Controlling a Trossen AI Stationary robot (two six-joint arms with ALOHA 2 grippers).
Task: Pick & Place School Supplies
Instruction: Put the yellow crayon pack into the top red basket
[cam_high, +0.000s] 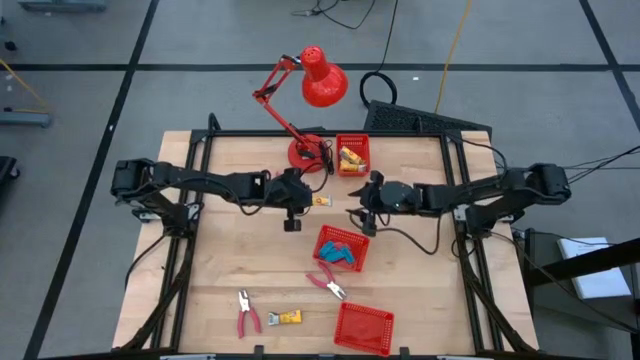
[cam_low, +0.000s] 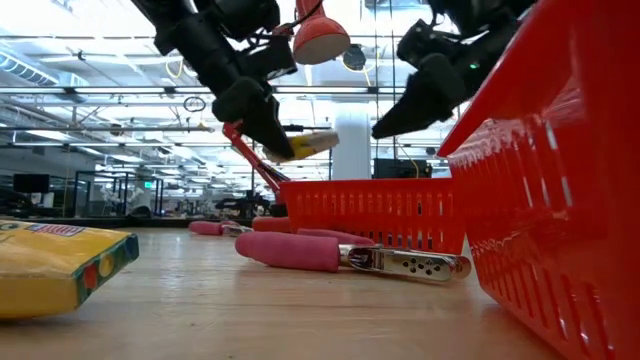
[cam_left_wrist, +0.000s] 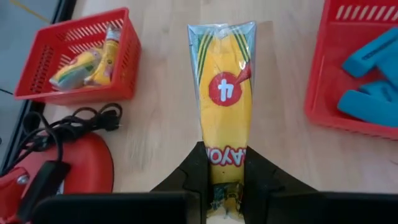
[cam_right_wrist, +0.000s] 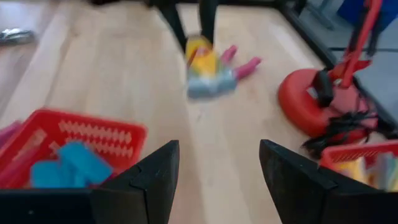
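While the left gripper (cam_left_wrist: 227, 186) pinches the yellow crayon pack (cam_left_wrist: 225, 93) lengthwise above table centre, the basket of yellow packs (cam_high: 352, 153) lies upper right, the right gripper (cam_right_wrist: 217, 168) moving part open, facing the pack.

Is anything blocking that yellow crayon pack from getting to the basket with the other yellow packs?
Nothing visible does. The left gripper holds the crayon pack above bare table; the basket is nearby, beside the lamp base.

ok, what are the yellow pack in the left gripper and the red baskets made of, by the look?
Yellow crayon pack: glossy clear film wrap, judging by its sheen and crimped end; the contents' material is unclear. Red mesh baskets: likely moulded plastic, with uniform colour and thick slotted walls.
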